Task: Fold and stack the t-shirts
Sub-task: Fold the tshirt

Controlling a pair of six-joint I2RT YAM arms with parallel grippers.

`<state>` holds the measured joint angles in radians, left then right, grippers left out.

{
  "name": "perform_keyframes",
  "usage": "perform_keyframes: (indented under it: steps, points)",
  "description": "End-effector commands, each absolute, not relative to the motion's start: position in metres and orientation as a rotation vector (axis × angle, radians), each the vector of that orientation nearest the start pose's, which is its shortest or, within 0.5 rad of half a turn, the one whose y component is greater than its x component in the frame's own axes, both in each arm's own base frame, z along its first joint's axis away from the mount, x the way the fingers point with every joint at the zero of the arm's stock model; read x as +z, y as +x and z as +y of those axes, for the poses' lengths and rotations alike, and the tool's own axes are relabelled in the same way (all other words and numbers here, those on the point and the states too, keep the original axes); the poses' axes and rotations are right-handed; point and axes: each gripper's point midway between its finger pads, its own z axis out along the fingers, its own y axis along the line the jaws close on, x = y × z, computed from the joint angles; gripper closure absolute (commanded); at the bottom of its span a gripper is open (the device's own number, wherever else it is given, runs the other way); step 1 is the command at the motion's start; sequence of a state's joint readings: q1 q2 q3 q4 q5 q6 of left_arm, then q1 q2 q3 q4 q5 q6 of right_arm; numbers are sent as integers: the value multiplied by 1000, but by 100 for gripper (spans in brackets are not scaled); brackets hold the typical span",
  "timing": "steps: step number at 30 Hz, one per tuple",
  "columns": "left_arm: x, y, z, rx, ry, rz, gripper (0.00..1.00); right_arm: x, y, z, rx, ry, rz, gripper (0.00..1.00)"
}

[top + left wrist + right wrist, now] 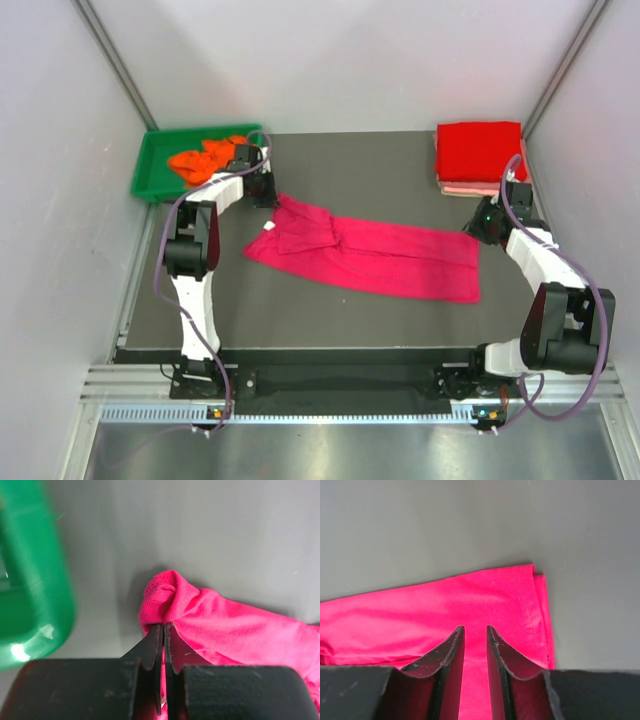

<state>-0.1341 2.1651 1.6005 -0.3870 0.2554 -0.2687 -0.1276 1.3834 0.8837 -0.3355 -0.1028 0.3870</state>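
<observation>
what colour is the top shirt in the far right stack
Bright red; the top shirt shows best in the top external view.

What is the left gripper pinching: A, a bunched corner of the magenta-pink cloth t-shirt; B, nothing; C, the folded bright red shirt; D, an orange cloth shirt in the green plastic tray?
A: the left wrist view shows the left gripper shut on a bunched corner of the magenta-pink cloth t-shirt, beside the green plastic tray.

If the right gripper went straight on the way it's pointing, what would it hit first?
Most likely the magenta-pink t-shirt, just inside its hemmed end, right ahead of the right gripper; how far off is unclear.
</observation>
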Motion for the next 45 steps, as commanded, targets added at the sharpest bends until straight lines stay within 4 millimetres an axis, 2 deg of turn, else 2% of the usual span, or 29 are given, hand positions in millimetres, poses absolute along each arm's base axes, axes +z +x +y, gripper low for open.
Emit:
perform_keyframes:
  steps: [1, 6, 8, 9, 10, 11, 12, 13, 14, 15, 16, 17, 18, 19, 20, 21, 22, 28, 32, 33, 34, 35, 36, 37, 38, 40, 41, 44, 45]
  points:
    - [37, 524, -146, -502, -20, 2467, 100, 107, 362, -15, 254, 574, 2296, 75]
    - [41, 543, -156, -468, -11, 2434, 100, 108, 366, -16, 253, 583, 2286, 75]
    - [33, 550, -156, -442, -26, 2441, 100, 107, 367, -18, 245, 599, 2282, 76]
    - [43, 561, -158, -437, -33, 2412, 100, 107, 368, -18, 243, 600, 2277, 76]
    - [32, 563, -156, -426, -57, 2435, 100, 108, 368, -18, 243, 604, 2273, 76]
    - [32, 568, -154, -408, -75, 2431, 100, 109, 370, -19, 241, 607, 2266, 76]
    - [42, 580, -155, -405, -83, 2400, 100, 110, 371, -19, 241, 610, 2262, 76]
    - [34, 583, -156, -403, -98, 2410, 100, 110, 372, -19, 242, 611, 2258, 76]
    - [34, 589, -156, -391, -109, 2398, 100, 113, 374, -20, 244, 612, 2252, 76]
    - [45, 601, -158, -393, -117, 2361, 100, 112, 375, -20, 243, 615, 2252, 76]
    - [35, 605, -158, -387, -128, 2366, 100, 114, 377, -20, 243, 618, 2247, 76]
    - [36, 611, -160, -387, -131, 2354, 100, 115, 378, -21, 243, 621, 2242, 76]
    - [48, 623, -161, -393, -152, 2310, 100, 114, 379, -21, 241, 624, 2242, 76]
    - [40, 628, -162, -397, -161, 2310, 100, 115, 381, -22, 241, 627, 2237, 76]
    - [43, 634, -164, -407, -171, 2291, 100, 117, 383, -22, 240, 631, 2228, 76]
    - [55, 645, -168, -434, -189, 2242, 100, 117, 385, -22, 243, 636, 2225, 76]
    - [50, 651, -170, -449, -198, 2228, 100, 119, 388, -23, 247, 641, 2209, 76]
    - [82, 688, -204, -666, -229, 1997, 100, 123, 399, -24, 263, 671, 2156, 76]
    - [109, 709, -215, -738, -254, 1818, 100, 124, 408, -24, 274, 679, 2134, 76]
    - [102, 713, -218, -752, -275, 1806, 100, 123, 409, -25, 275, 682, 2137, 76]
    - [107, 719, -218, -763, -284, 1766, 100, 124, 412, -25, 280, 687, 2126, 76]
    - [121, 724, -220, -782, -286, 1719, 100, 124, 413, -25, 280, 686, 2123, 76]
    - [109, 727, -221, -795, -315, 1716, 100, 123, 414, -24, 283, 688, 2124, 76]
    - [110, 730, -222, -799, -330, 1698, 100, 124, 416, -24, 283, 688, 2120, 76]
    - [120, 735, -220, -796, -346, 1653, 100, 125, 417, -24, 283, 688, 2115, 76]
    - [116, 738, -220, -806, -369, 1638, 100, 125, 419, -24, 284, 689, 2111, 76]
    - [119, 738, -221, -816, -361, 1619, 100, 125, 420, -24, 283, 691, 2109, 76]
    - [133, 736, -224, -823, -319, 1604, 90, 126, 422, -22, 286, 685, 2108, 76]
    - [145, 733, -226, -818, -274, 1605, 87, 126, 423, -21, 288, 681, 2111, 76]
